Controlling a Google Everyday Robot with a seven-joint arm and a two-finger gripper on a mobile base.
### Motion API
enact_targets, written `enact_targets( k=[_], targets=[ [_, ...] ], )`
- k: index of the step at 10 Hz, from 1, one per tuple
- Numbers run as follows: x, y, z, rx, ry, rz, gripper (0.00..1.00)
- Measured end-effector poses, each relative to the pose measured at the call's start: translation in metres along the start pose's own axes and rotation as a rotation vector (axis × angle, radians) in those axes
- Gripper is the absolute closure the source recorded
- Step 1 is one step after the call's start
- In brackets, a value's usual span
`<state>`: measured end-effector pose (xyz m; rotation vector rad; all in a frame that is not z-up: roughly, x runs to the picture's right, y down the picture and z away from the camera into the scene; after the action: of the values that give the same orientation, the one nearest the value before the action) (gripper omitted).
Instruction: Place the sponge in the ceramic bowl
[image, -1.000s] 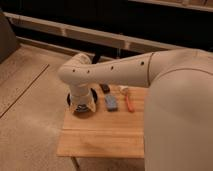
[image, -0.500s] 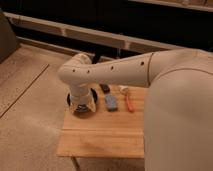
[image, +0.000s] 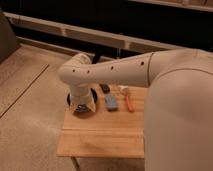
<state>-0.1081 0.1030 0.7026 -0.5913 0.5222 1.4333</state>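
1. A wooden surface (image: 102, 132) is seen on a speckled floor (image: 30, 110), with a dark wall crossed by pale rails behind it
2. A white robot arm (image: 117, 72) is stretched from the right across the far part of the surface and is bent downward at its left end
3. The pincer (image: 82, 106) is positioned at the far left corner of the surface, directly over the ceramic bowl (image: 70, 99); whether it is open or closed cannot be told from this view
4. The ceramic bowl is largely covered by the wrist above it, and only part of its dark rim is shown on the left and right sides
5. The sponge (image: 110, 102), a small blue block, is laid flat on the surface just to the right of the bowl, outside it and apart from the pincer
6. A small black rectangular object (image: 105, 88) is placed just behind the sponge, toward the far edge
7. A thin orange tool (image: 129, 103) is laid just beside the sponge on its right
8. A small pale object (image: 123, 90) is seen at the far end of the orange tool; its kind cannot be told
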Motion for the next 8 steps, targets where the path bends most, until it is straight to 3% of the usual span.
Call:
enact_targets(
  k=[2,4,6,7,8],
  targets=[
    [0.0,0.0,-0.001,0.002,-0.004,-0.002,0.35],
    [-0.009,-0.003,-0.006,0.022,-0.061,0.006,0.35],
    [-0.027,-0.008,-0.014,0.064,-0.164,0.009,0.35],
    [-0.046,-0.009,-0.023,0.09,-0.268,0.005,0.35],
    [-0.053,-0.009,-0.027,0.089,-0.316,0.005,0.35]
  ],
)
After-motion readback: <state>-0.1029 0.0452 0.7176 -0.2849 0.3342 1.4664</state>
